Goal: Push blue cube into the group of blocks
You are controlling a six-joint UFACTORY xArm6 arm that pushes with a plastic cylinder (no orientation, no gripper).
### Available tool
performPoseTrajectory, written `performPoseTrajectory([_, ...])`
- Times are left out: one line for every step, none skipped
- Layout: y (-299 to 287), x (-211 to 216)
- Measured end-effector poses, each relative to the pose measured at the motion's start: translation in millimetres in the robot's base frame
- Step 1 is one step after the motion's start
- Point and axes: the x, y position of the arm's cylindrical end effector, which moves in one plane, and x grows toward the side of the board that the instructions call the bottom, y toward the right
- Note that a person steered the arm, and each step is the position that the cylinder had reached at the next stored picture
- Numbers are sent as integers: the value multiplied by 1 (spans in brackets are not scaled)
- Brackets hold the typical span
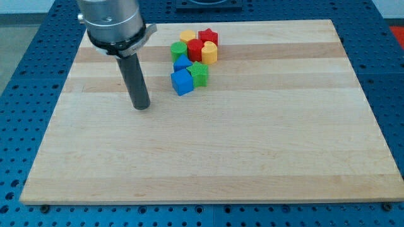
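The blue cube (182,82) sits at the lower left of a tight cluster of blocks near the view's top centre, touching a green star (199,74) on its right and a second blue block (182,62) just above it. The cluster also holds a green block (178,50), a red block (195,49), a yellow block (209,53), a yellow hexagon-like block (187,36) and a red star (207,36). My tip (141,106) rests on the board to the left of the blue cube and slightly lower, apart from it by a clear gap.
The wooden board (252,145) lies on a blue perforated table (19,126). The arm's grey housing (112,22) hangs over the board's top left.
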Motion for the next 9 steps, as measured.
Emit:
performPoseTrajectory([20, 1])
performPoseTrajectory([45, -15])
performPoseTrajectory([58, -42])
performPoseTrajectory([66, -51])
performPoseTrajectory([78, -51])
performPoseTrajectory([94, -51])
performPoseTrajectory([101, -51])
performPoseTrajectory([101, -52])
performPoseTrajectory([101, -53])
